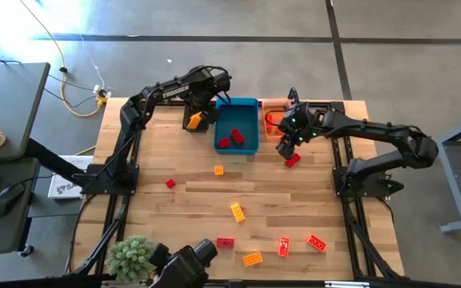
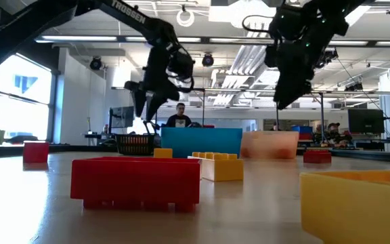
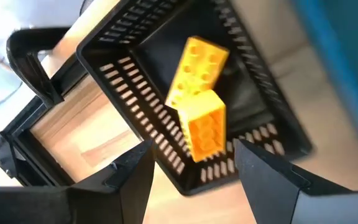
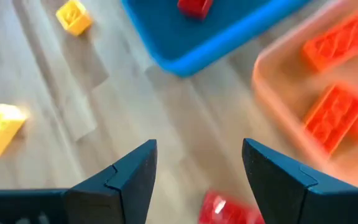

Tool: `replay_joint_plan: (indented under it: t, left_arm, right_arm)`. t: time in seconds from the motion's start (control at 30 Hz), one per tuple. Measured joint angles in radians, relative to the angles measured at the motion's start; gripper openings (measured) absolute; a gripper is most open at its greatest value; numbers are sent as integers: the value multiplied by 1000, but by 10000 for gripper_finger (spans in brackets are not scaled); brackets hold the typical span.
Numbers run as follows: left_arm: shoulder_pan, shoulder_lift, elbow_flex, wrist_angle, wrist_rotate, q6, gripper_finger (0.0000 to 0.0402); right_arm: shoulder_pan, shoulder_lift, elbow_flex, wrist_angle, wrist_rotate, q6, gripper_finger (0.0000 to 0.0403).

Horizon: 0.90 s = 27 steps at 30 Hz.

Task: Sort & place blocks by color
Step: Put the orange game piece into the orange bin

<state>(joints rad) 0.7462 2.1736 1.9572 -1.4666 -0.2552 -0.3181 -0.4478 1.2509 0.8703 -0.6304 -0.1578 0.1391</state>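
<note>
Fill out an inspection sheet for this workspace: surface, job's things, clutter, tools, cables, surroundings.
Surface: wooden table, no spills seen.
Job's things: loose blocks scattered on the near half; black bin holds two yellow blocks; blue bin holds red blocks; orange bin holds orange blocks.
Clutter: potted plant at the near-left corner.
Tools: left tool open, empty, over the black bin; right tool open, empty, above a red block beside the orange bin.
Cables: yellow cable on the floor, far left.
Surroundings: desk with mouse to the left; people beyond the table.
</note>
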Motion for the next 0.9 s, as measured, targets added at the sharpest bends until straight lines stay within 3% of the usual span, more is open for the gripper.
replay_joint_plan:
  t: [0.43,0.9]
  left_arm:
    - [-186,-163,0,5,17,91,207]
    - [-455,-212,0,9,222,217,207]
  right_arm:
    - [285,-58,0,-301,-61,340,224]
    - [770,-58,0,-319,-26,899,224]
